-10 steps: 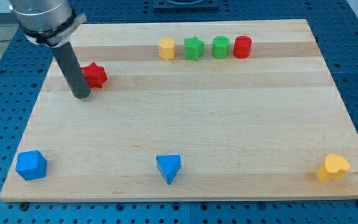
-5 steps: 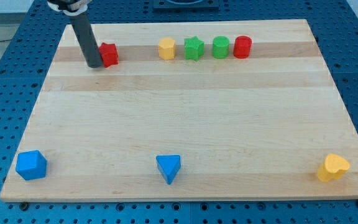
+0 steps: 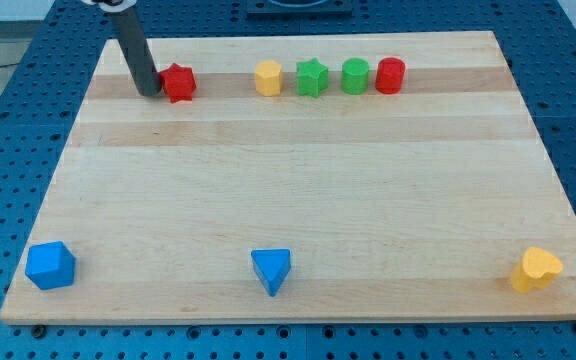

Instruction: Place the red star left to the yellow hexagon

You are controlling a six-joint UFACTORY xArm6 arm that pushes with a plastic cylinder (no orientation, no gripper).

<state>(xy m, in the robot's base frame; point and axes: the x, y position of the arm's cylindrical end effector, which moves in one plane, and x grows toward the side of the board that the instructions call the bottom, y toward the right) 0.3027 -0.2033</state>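
The red star (image 3: 179, 82) lies near the view's top left of the wooden board, in line with the row of blocks at the top. The yellow hexagon (image 3: 268, 77) is to its right, with a gap of nearly two block widths between them. My tip (image 3: 149, 92) is right against the star's left side, touching it or nearly so. The dark rod rises from there toward the view's top left.
Right of the yellow hexagon stand a green star (image 3: 312, 77), a green cylinder (image 3: 355, 76) and a red cylinder (image 3: 390, 75) in a row. A blue cube (image 3: 50, 265), a blue triangle (image 3: 271, 270) and a yellow heart (image 3: 536, 269) lie along the view's bottom.
My tip has pushed the red star up and to the right, from the left middle of the board into the top row's line, closer to the yellow hexagon.
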